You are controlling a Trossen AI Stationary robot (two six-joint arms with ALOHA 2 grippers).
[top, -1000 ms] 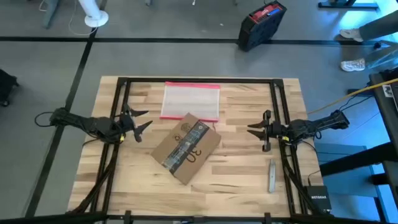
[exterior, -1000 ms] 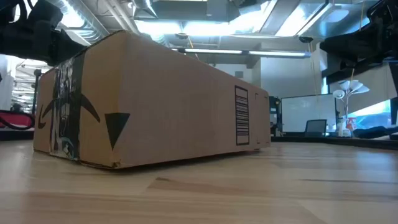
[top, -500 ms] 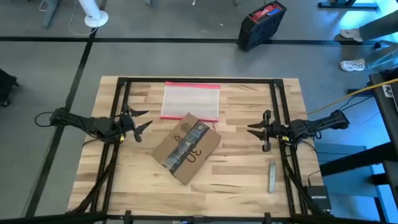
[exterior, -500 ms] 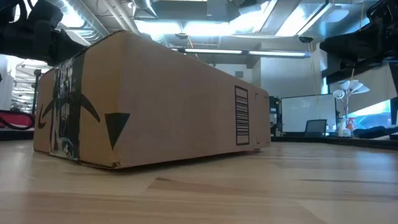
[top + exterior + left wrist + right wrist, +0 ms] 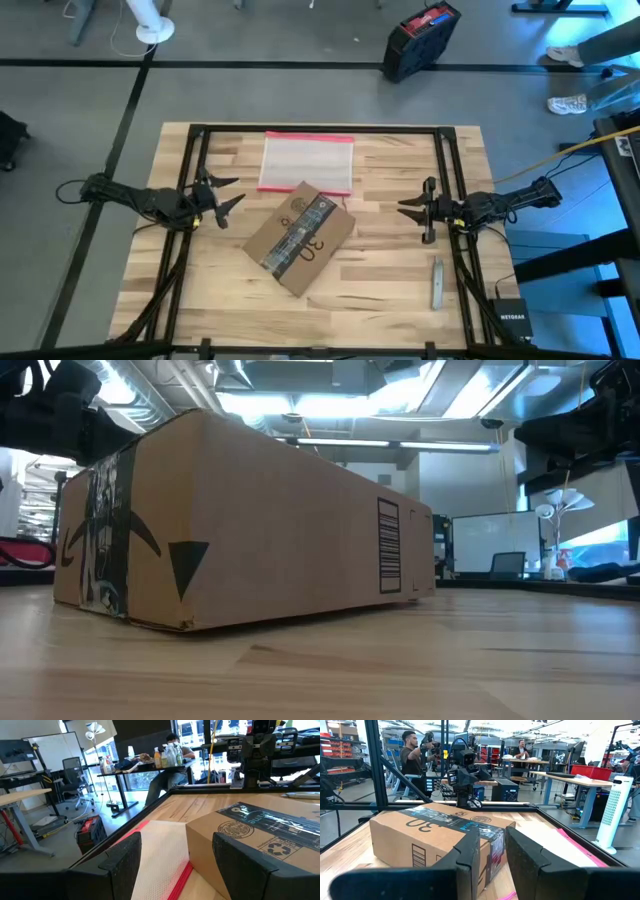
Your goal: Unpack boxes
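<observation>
1. A pale wooden table (image 5: 390, 290) with a black frame around its edge stands on a grey floor; desks, monitors and people show in the room behind.
2. The brown cardboard box (image 5: 299, 237) lies closed near the middle of the table, turned at an angle, its black printed tape strip (image 5: 300, 232) running along the top.
3. In the low view the box (image 5: 240, 525) fills the left and centre, with a barcode label (image 5: 388, 546) on its side.
4. A clear pouch with a pink-red edge (image 5: 307, 162) lies flat just behind the box, toward the far edge.
5. The left gripper (image 5: 228, 198) hovers left of the box, clear of it, fingers spread wide and empty.
6. The right gripper (image 5: 407, 209) hovers right of the box, well apart from it, fingers a little apart with nothing between them.
7. A small grey tool (image 5: 437, 283) lies near the right arm.
8. A black and red case (image 5: 420, 38) sits on the floor beyond the table.
</observation>
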